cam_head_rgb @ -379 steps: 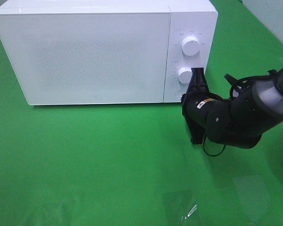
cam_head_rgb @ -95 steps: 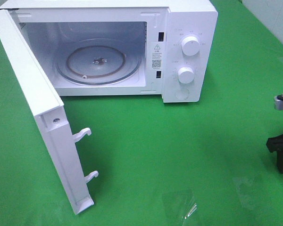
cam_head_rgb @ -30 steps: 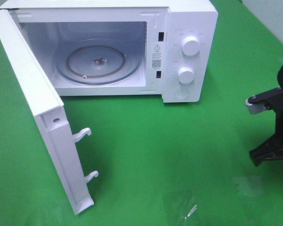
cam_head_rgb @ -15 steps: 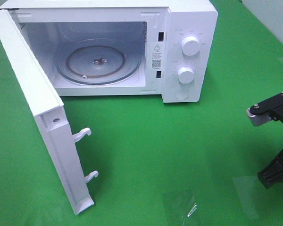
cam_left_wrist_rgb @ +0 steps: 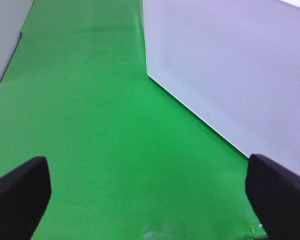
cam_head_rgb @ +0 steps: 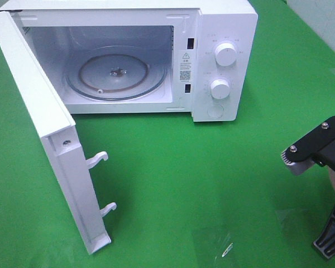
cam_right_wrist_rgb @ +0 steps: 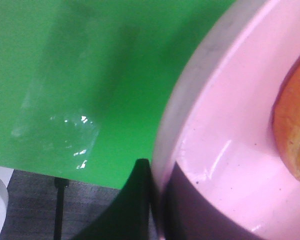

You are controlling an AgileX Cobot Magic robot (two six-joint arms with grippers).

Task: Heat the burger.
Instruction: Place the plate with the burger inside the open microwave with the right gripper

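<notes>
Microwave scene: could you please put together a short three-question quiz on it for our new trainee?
1. True or false: the microwave has its door swung open.
2. What lies on the glass turntable? A: a burger. B: a plate. C: nothing.
3. Fill in: the right gripper is shut on the rim of a pink ___.

Key: 1 true. 2 C. 3 plate, which carries the burger.
</notes>
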